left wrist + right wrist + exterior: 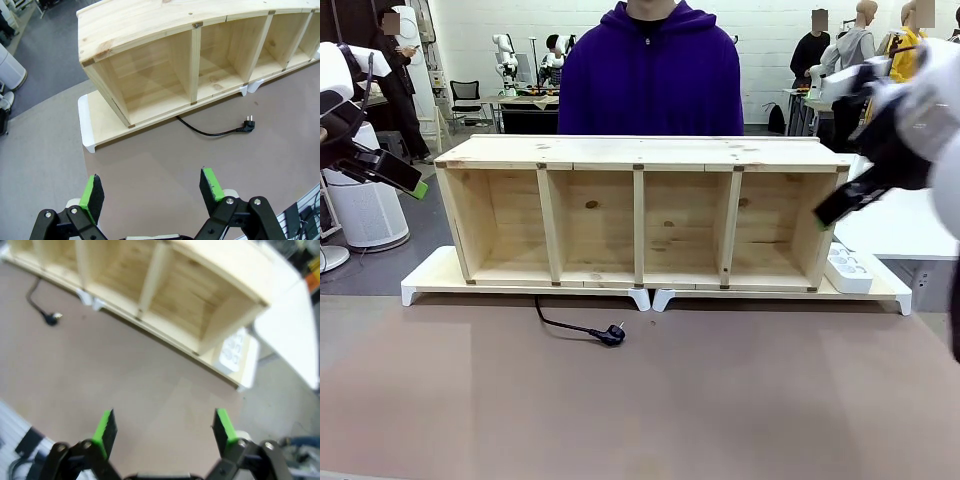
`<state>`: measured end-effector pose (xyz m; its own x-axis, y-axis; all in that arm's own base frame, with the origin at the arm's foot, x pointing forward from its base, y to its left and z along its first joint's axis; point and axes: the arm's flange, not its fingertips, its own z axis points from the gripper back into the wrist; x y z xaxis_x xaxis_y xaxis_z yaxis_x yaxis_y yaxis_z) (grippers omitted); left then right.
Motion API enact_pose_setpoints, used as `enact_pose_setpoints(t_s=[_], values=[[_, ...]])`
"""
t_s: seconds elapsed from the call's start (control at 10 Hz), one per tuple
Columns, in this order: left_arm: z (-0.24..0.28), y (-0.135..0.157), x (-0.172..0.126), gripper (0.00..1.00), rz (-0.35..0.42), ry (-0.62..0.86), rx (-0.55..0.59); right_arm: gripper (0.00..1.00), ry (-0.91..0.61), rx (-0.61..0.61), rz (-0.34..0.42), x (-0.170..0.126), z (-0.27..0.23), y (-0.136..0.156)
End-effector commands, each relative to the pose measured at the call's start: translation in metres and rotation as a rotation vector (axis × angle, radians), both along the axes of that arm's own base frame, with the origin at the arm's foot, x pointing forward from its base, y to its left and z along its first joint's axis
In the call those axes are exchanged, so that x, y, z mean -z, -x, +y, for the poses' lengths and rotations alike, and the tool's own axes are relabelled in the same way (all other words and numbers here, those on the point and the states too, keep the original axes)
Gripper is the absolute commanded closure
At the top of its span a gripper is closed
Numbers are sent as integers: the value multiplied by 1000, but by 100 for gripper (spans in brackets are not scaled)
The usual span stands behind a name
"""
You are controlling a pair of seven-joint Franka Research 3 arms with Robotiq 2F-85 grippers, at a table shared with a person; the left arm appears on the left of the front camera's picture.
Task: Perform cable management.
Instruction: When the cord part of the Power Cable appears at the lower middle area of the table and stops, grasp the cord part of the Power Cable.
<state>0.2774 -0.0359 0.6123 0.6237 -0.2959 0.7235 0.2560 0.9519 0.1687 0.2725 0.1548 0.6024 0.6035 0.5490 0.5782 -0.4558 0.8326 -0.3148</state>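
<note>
The cable (570, 325) is a thin black cord that comes out from under the wooden shelf (640, 152) and ends in a small black plug (612, 335) lying on the brown table. The left wrist view shows the cable (210, 132) and its plug (247, 124) well ahead of my left gripper (152, 189), which is open and empty. My left gripper (412, 186) hangs high at the far left of the front view. My right gripper (164, 429) is open and empty too, high above the table, with the plug (51, 317) far off at the left. The right arm (905, 120) is raised at the right.
The shelf rests on white risers (650, 297) along the table's far side, and a person in a purple hoodie (650, 75) stands behind it. A white power strip (847, 268) lies on the riser by the shelf's right end. The near half of the brown table (640, 410) is bare.
</note>
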Motion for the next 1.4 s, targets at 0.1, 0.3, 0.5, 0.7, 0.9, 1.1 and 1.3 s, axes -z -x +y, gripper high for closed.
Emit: enact_pose_setpoints(t_s=[0.1,0.3,0.5,0.7,0.9,1.1,1.3], values=[[0,-1,0,0,-5,12,-11,0,112,-174,95,4,77,-51],[0,-1,0,0,-5,12,-11,0,83,-268,174,27,127,-81],[0,-1,0,0,-5,12,-11,0,50,-362,260,59,180,-108],[0,-1,0,0,-5,12,-11,0,2,-455,321,76,215,-127],[0,-1,0,0,-5,12,-11,0,20,-502,400,94,241,-138],[0,-1,0,0,-5,12,-11,0,69,-503,367,104,252,-151],[0,-1,0,0,-5,12,-11,0,83,-507,379,115,258,-153]])
